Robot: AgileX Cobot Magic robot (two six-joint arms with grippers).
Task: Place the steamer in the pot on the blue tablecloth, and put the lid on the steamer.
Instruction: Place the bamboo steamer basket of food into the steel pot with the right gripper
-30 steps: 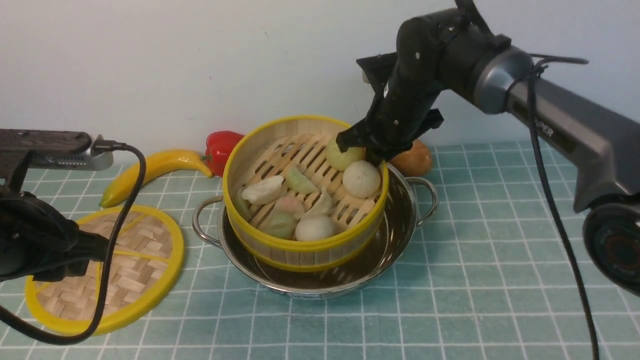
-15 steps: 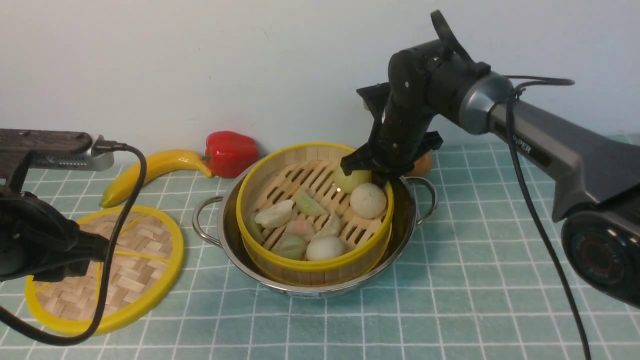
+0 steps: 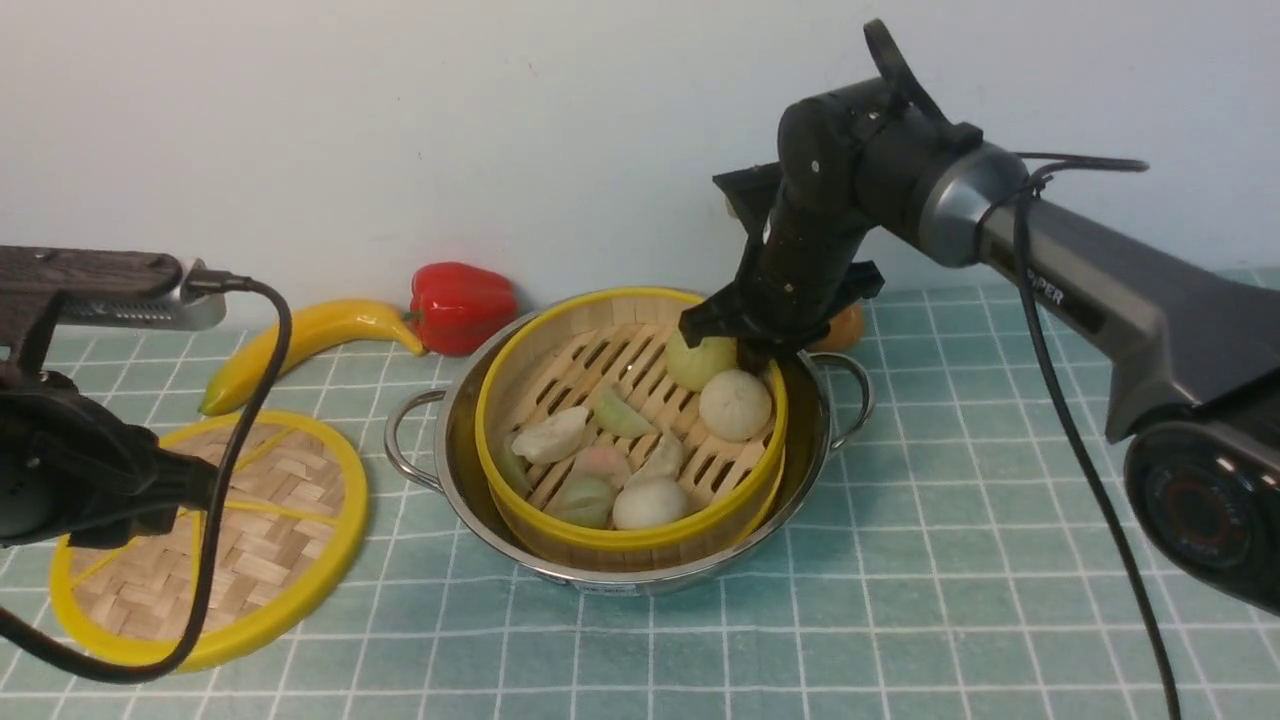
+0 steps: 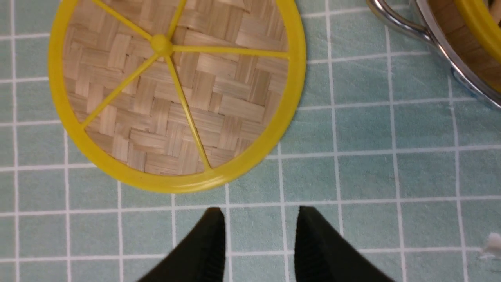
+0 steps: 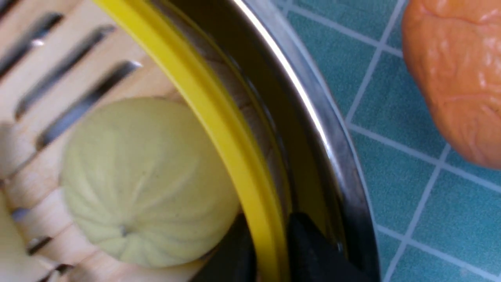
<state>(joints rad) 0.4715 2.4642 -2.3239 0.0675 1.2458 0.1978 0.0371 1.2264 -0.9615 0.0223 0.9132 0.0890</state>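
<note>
The steamer (image 3: 620, 535), a bamboo basket with yellow rims holding dumplings and buns, sits inside the shiny steel pot (image 3: 805, 470) on the blue tablecloth (image 3: 950, 520). My right gripper (image 3: 745, 338) is at the steamer's back right rim. In the right wrist view the gripper (image 5: 270, 250) is opening around that yellow rim, one finger inside by a pale green bun (image 5: 145, 180) and one between steamer and pot wall. The lid (image 3: 280, 520) lies flat on the cloth left of the pot. My left gripper (image 4: 258, 223) hovers open and empty just beside the lid (image 4: 176, 98).
A banana (image 3: 300, 345) and a red pepper (image 3: 462, 305) lie behind the lid and pot near the wall. An orange bread roll (image 3: 848, 325) sits just behind the right gripper and shows in the right wrist view (image 5: 458, 78). The pot's loop handles (image 3: 400, 450) stick out sideways.
The steamer went from tilted above the pot down into it and now sits level. My right gripper came down with it. The left arm barely moved.
</note>
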